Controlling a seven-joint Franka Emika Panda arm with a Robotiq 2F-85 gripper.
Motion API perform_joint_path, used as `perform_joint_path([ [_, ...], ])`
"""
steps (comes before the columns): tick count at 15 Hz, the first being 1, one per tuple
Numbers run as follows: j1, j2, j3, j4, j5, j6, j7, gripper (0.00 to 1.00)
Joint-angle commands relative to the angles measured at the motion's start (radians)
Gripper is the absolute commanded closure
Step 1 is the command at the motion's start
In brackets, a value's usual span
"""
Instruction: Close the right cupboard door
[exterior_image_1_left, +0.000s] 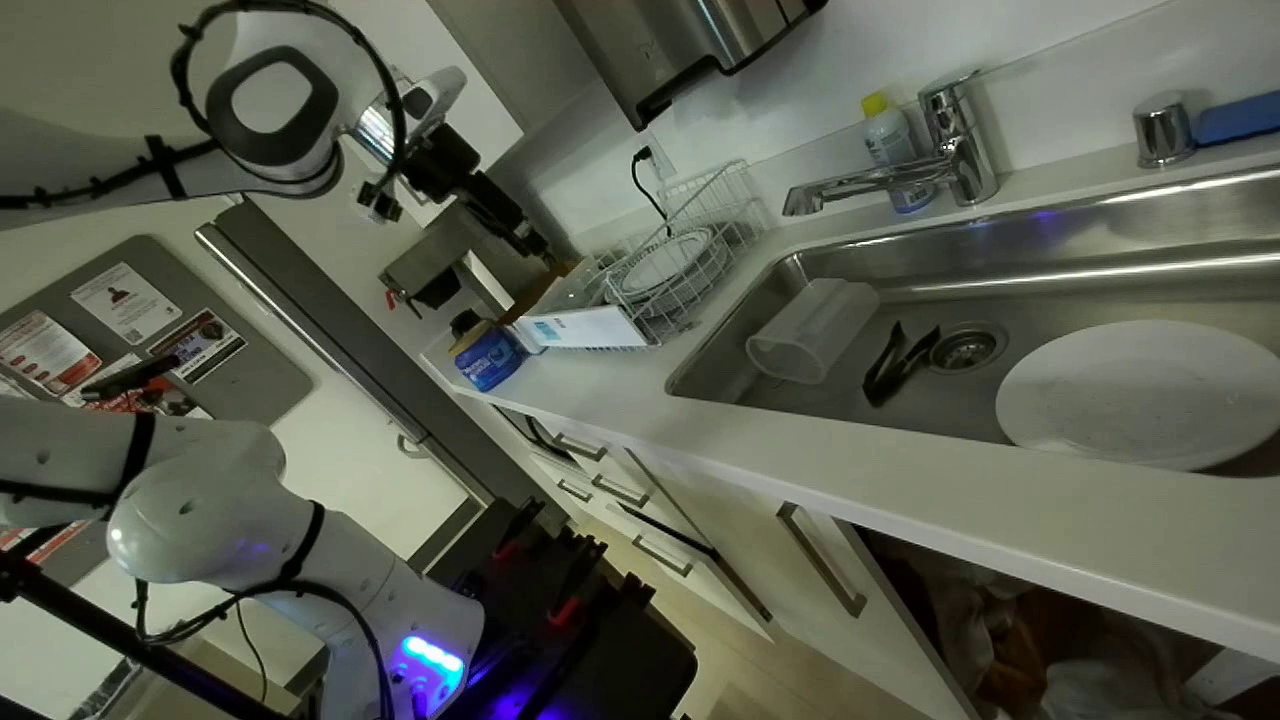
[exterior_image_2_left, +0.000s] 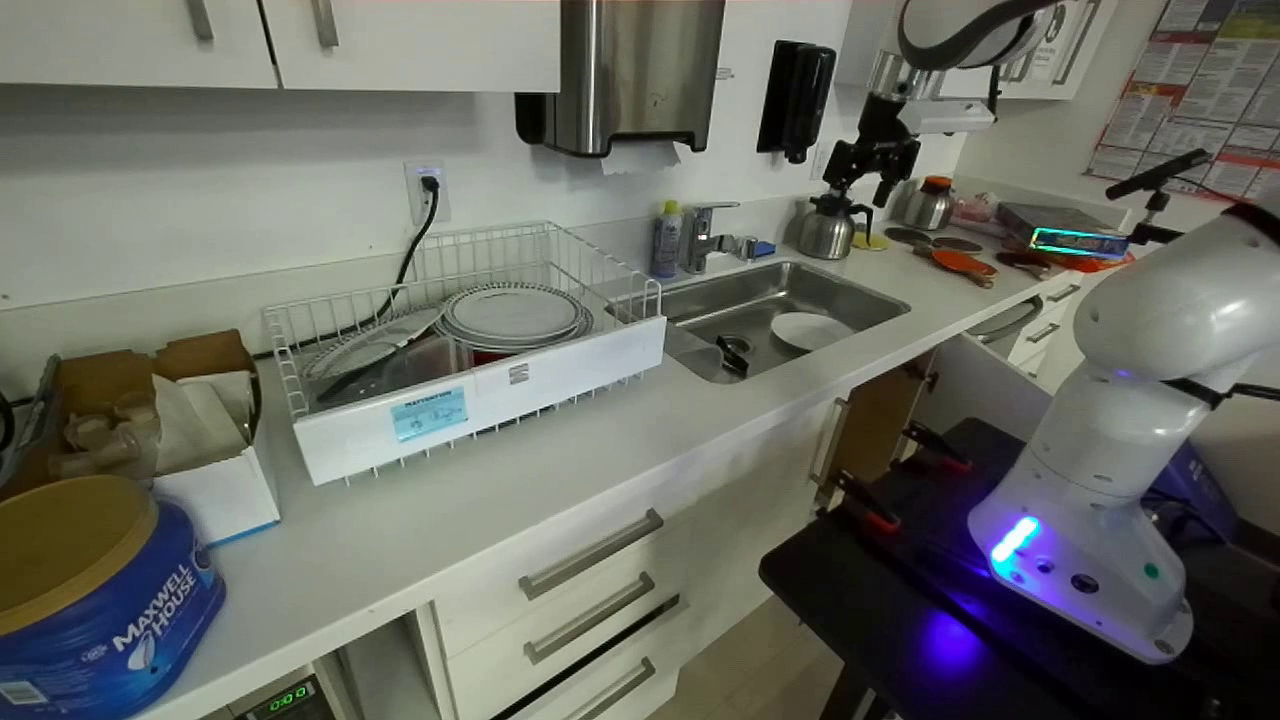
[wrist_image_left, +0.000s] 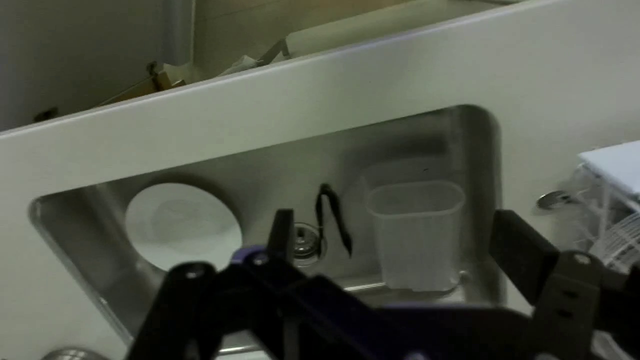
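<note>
Fingers (wrist_image_left: 282, 232) of the gripper (wrist_image_left: 400, 239) are standing released, their tips spread wide apart. The white counter (exterior_image_2_left: 560, 450) is stretching through all three views. Next in size, the arm (exterior_image_2_left: 1110, 390) is carrying the gripper above counter height. Set into the counter, the steel sink (wrist_image_left: 285, 167) is showing in both exterior views and the wrist view. Below it, the right cupboard door (exterior_image_2_left: 975, 390) is standing open, swung outward. On the counter just beside the sink, the wire dish rack (exterior_image_2_left: 580, 365) is sitting. Within the sink, a white plate (wrist_image_left: 182, 225) is lying well apart from a clear container (wrist_image_left: 417, 250), which is resting on its side. Between these two, a black V-shaped utensil (wrist_image_left: 326, 191) is lying right by the drain (wrist_image_left: 302, 243).
</note>
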Motion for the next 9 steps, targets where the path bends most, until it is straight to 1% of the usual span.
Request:
perform_joint_path([
  [1, -0.113, 0.115, -0.036, -0.007, -0.093, 0.145, 0.104, 0.00],
  [4, -0.217, 0.192, -0.093, -0.034, -0.177, 0.248, 0.178, 0.00],
  [7, -0.318, 0.270, -0.160, -0.047, -0.263, 0.321, 0.256, 0.00],
  [9, -0.387, 0.324, -0.205, -0.051, -0.340, 0.382, 0.322, 0.00],
])
